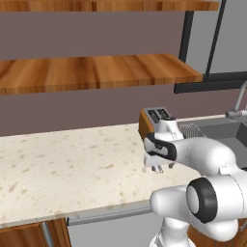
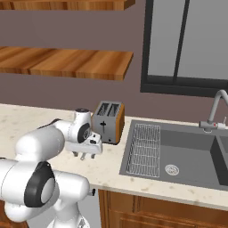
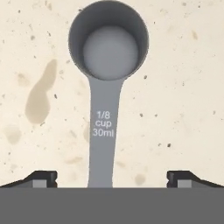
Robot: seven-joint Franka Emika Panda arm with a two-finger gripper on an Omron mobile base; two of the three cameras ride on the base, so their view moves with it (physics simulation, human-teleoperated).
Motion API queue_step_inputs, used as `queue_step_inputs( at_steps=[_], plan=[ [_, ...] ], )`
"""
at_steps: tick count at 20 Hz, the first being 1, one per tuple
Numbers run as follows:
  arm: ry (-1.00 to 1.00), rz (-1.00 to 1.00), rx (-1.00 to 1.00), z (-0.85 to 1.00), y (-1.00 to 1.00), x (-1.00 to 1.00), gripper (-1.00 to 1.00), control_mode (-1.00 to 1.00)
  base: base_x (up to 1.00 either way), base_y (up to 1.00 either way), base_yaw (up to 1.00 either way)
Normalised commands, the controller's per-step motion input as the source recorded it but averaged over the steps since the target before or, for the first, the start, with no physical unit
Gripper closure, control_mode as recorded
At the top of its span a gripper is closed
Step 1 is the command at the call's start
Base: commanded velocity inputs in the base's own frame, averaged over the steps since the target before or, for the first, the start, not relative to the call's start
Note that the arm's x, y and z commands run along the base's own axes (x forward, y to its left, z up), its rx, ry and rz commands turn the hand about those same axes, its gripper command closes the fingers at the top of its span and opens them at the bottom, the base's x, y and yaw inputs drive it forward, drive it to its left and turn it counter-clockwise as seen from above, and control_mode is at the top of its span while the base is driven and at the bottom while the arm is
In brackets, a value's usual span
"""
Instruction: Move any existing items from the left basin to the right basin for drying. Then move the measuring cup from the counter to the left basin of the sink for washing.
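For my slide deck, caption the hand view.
Open gripper hovering over the measuring cup on the counter, handle between its fingertips.

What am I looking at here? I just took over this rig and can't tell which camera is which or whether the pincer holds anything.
A white robot arm works at a kitchen counter. Two pictures come from cameras behind the arm, left and right; the third looks down from the hand. On the counter stand a toaster and, straight below the hand, a small grey measuring cup marked 1/8 cup. The pincer hangs open above its handle, holding nothing. To the right lies the sink with a faucet.
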Motion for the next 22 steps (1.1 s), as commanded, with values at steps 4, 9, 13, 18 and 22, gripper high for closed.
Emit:
queue_step_inputs(
  at_steps=[4, 9, 13, 18, 22],
  plan=[
    [0.0, 0.0, 0.0, -0.25, 0.0, 0.12, -1.0, -1.0, 0.0, 0.0, 0.0],
    [0.0, 0.0, 0.0, -0.12, 0.0, 0.13, -1.0, -1.0, 0.0, 0.0, 0.0],
    [0.0, 0.0, 0.0, -0.1, 0.0, 0.06, -1.0, -1.0, 0.0, 0.0, 0.0],
    [0.0, 0.0, 0.0, -0.01, 0.0, 0.0, 1.0, -1.0, 0.0, 0.0, 0.0],
    [0.0, 0.0, 0.0, 0.0, 0.0, 0.0, 1.0, -1.0, 0.0, 0.0, 0.0]
  ],
)
